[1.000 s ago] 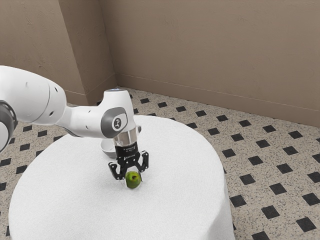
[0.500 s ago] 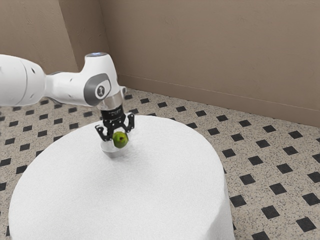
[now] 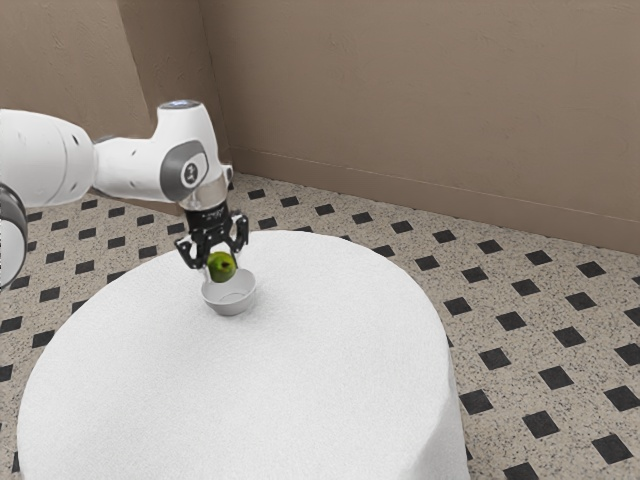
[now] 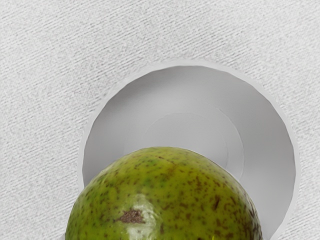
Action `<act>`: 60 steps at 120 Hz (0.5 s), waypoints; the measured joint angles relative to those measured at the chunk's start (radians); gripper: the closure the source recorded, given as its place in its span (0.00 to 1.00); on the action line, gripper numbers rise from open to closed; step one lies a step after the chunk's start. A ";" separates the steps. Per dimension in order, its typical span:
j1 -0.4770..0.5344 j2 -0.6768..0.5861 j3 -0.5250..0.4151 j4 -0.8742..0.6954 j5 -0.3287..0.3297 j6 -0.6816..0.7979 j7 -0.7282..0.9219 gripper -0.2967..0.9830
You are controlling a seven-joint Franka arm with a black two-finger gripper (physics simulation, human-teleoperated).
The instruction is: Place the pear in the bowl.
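My pincer (image 3: 220,267) is clamped on the pear (image 3: 221,266), its two fingers (image 3: 241,235) pressing the fruit from opposite sides. I hold it up off the white cloth (image 3: 330,380), by the bowl (image 3: 229,303). Reading the exterior view as a clock face, the pear sits toward 11 o'clock from the bowl's middle, hiding a bit of the rim on that side. The pear is raised above the bowl's floor; just how high, I can't tell.

The bowl is pale grey and stands upright on the round table, close to its 12 o'clock edge, with a wide sweep of cloth running from it down to 6 o'clock. My arm (image 3: 130,170) comes in from about 10 o'clock of the exterior view, and my hand points down, leaning a little.

From my wrist I see the pear up close: green, freckled with brown, with one rough brown scar. It covers part of the bowl's mouth, and past it I see the smooth inner wall and a round ring in the bottom.

Speckled floor (image 3: 520,400) with dark diamonds spreads past the table at 3 o'clock, and a brown wall (image 3: 430,110) rises beyond at 12.
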 joint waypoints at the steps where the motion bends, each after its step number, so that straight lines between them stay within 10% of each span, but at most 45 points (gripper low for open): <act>1: 0.000 0.002 0.000 0.001 0.000 0.000 0.000 0.49; 60: 0.003 -0.007 0.000 -0.001 -0.005 -0.006 0.024 0.30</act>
